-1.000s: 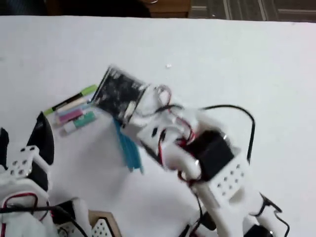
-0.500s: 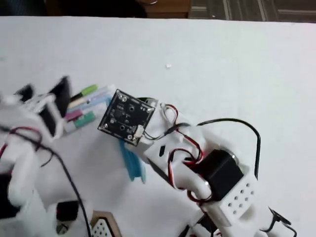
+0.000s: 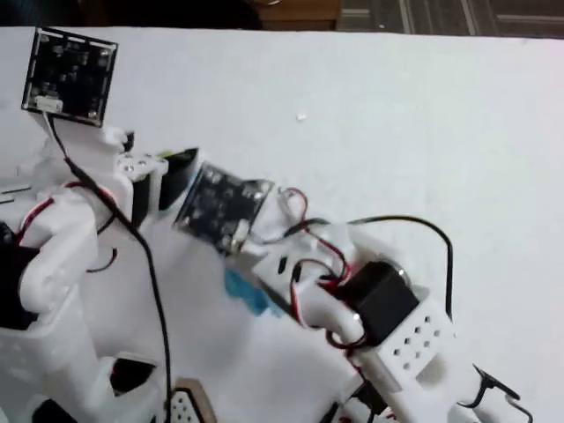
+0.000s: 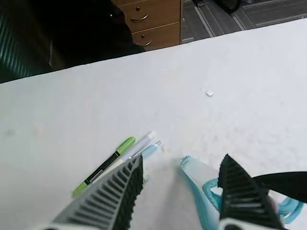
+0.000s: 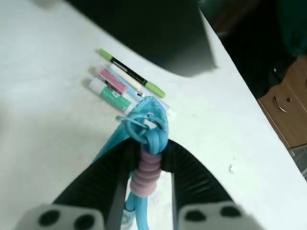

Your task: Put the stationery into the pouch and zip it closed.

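The blue see-through pouch (image 5: 149,111) hangs from my right gripper (image 5: 148,143), which is shut on the pink bead pull (image 5: 144,175) at its zip end. In the high view a strip of the pouch (image 3: 245,291) shows under the right arm. The stationery lies on the table beyond it: a green-capped pen (image 5: 132,74), a pink marker (image 5: 111,80) and a green stick (image 5: 109,93). My left gripper (image 4: 182,160) is open above the table, with the pens (image 4: 115,160) by one finger and the pouch's mouth (image 4: 199,179) between the fingers. It hangs over the pens in the high view (image 3: 163,181).
White table (image 3: 423,132) with wide free room to the right and back. A small white scrap (image 3: 301,117) lies mid-table. Wooden drawers (image 4: 153,24) stand beyond the far edge. The two arms are close together at the front left.
The left arm has swung up and forward from the front left corner until its gripper is over the pens, covering them from above. The right arm has shifted slightly, still gripping the pouch.
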